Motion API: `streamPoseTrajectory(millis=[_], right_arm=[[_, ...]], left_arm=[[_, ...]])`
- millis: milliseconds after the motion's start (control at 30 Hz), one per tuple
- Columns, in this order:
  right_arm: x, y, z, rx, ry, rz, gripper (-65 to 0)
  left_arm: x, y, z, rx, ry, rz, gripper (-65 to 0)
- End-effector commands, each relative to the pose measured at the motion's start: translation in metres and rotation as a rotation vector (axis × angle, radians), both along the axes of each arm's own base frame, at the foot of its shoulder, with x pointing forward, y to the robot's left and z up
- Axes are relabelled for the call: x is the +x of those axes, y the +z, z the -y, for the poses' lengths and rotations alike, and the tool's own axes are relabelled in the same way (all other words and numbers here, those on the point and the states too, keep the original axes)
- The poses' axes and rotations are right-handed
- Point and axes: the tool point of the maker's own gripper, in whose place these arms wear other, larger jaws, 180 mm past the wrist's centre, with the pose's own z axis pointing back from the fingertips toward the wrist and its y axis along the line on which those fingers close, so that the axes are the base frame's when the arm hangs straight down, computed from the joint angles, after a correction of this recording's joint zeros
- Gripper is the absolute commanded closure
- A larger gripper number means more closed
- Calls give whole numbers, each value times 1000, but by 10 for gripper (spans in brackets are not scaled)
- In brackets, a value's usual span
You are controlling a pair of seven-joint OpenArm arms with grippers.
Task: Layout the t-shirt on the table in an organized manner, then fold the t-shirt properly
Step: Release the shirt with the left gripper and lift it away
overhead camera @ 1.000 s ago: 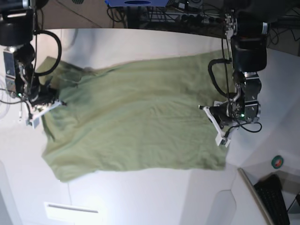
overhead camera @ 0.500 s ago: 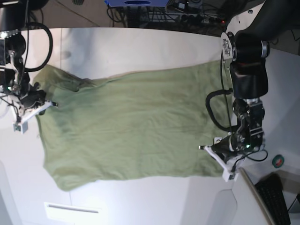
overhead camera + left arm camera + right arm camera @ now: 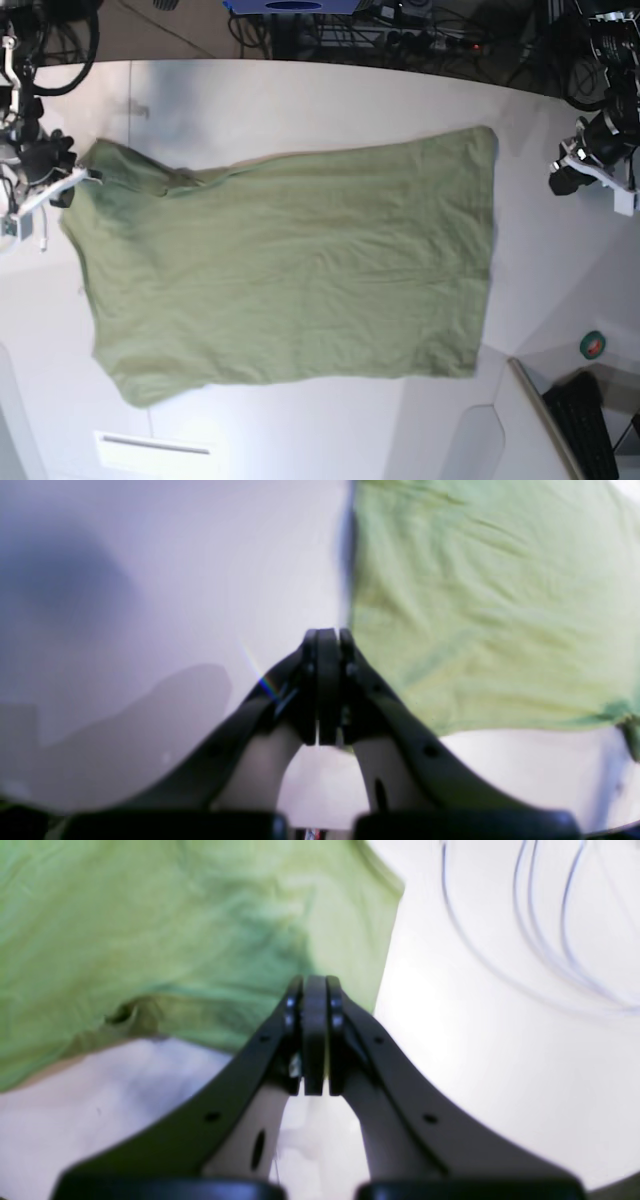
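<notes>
The olive-green t-shirt [image 3: 290,270] lies spread out nearly flat on the white table [image 3: 300,100], with its hem toward the right and its sleeve end toward the left. My right gripper [image 3: 82,178] is shut above the shirt's upper-left corner. In the right wrist view its pads [image 3: 315,985] press together over the cloth edge [image 3: 150,925], with no fabric showing between them. My left gripper [image 3: 560,184] is shut and hangs off the shirt, to the right of the upper hem corner. In the left wrist view it [image 3: 322,636] sits just beside the shirt's edge [image 3: 475,605].
A small green and red round object [image 3: 593,345] and a dark keyboard [image 3: 590,425] sit at the lower right. A white flat slab [image 3: 150,445] lies near the front edge. Cables [image 3: 400,35] crowd the floor behind the table. Thin clear wires [image 3: 550,940] loop near my right gripper.
My left arm has lifted off the shirt's lower hem corner and swung up and away to the right. My right gripper has lifted off the cloth and moved a little to the left. The shirt lies flatter.
</notes>
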Motion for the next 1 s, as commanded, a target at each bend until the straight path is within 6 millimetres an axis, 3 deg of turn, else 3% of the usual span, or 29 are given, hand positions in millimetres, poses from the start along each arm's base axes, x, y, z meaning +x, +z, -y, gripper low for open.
streamPoseTrajectory(millis=[0,167,333,433,567,800,967], right_arm=[[13,5,-4,3,25,28,0],[42,-20,-37,52,109,-105,0],[73,-27,-67,44,211,-149,0],[79,-41,-76,25,252,-200,0],[66,-55,-81,10,284,-254,0],[27,-75,-83,26,290,-320,0],[-5,-69,-104,54,339,-305,0]], left_arm=[[2,13,-7,14,-7,47,0],[-23,10,-15,11,28,51,0],[-29,10,-19,19,34,43,0],[-31,10,-20,21,33,38,0],[-33,8,-21,27,32,29,0],[-37,-5,-34,173,0,-75,0],[-35,-4,-34,173,0,-70,0]])
